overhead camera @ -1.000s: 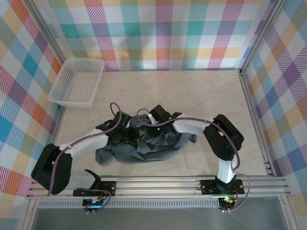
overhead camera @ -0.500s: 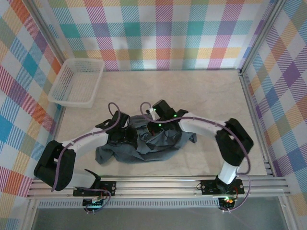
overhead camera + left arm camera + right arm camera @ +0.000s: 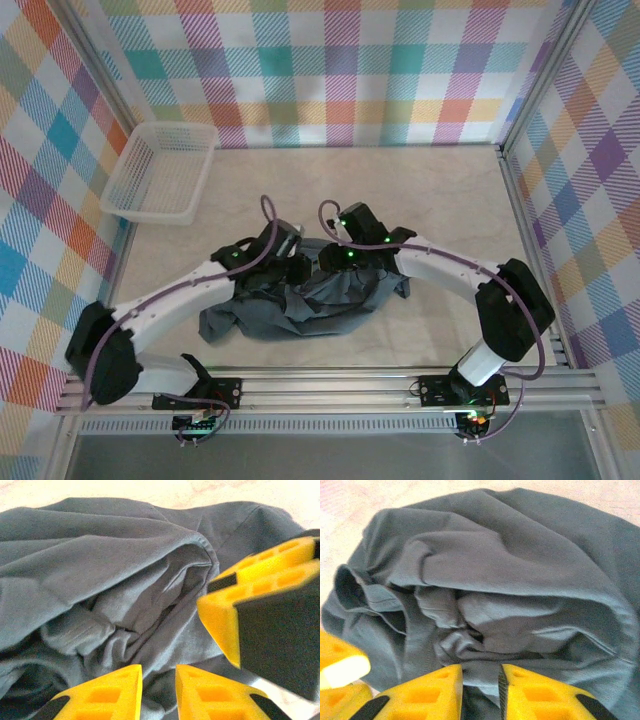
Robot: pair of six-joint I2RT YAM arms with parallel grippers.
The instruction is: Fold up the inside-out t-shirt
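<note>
Left gripper (image 3: 158, 680) is nearly closed, above the inside-out t-shirt (image 3: 115, 565) with nothing between its tips; right gripper (image 3: 481, 679) is narrow too, with nothing in its gap; beyond both claws the shirt lies bunched; it looks soft, light and limp, so take it by a hem or shoulder seam.

Legible markings: none. We can read no text, label, brand name, number or sign on any surface in the overhead or wrist views.
</note>
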